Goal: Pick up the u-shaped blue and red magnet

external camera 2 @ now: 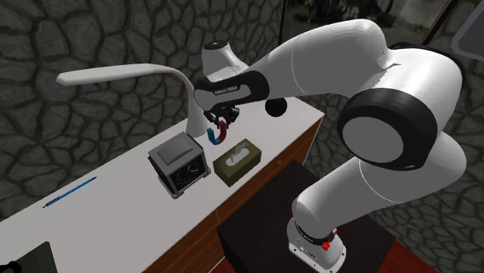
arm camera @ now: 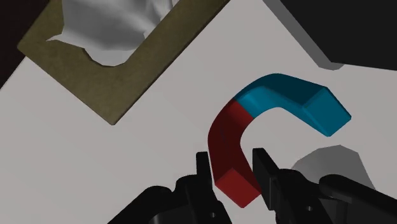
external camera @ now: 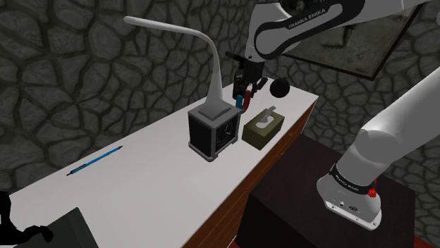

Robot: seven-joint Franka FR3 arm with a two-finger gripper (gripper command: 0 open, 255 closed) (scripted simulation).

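1. Stone wall (external camera: pixel 84 63) behind white worktop (external camera: pixel 141 169); claw (external camera: pixel 243 90) clamped on magnet (external camera: pixel 240 102), at 11 o'clock of tissue box (external camera: pixel 264 127).
2. Magnet (external camera 2: pixel 219 134) under claw (external camera 2: pixel 221 122), at 11 o'clock of tissue box (external camera 2: pixel 238 161).
3. Fingers (arm camera: pixel 261 162) pinching magnet's (arm camera: pixel 254 127) red leg, blue leg free.

One arm (external camera 2: pixel 333 62), ending in one gripper (arm camera: pixel 232 162) with two fingers (arm camera: pixel 262 168). One magnet (arm camera: pixel 229 130), half red and half blue, at the centre of the wrist view.

One table (external camera: pixel 155 151). Counted on it in the shoulder view:
- one white lamp (external camera: pixel 162 25), upper centre
- one dark cube (external camera: pixel 211 132), below the lamp
- one tissue box (external camera: pixel 264 128), just right of the cube
- one black ball (external camera: pixel 280 88), above the tissue box
- one blue pen (external camera: pixel 95 160), at left
- one dark box (external camera: pixel 63 229), lower left corner

One stand (external camera: pixel 289 211) at lower right. One framed picture (external camera: pixel 352 46) at upper right.
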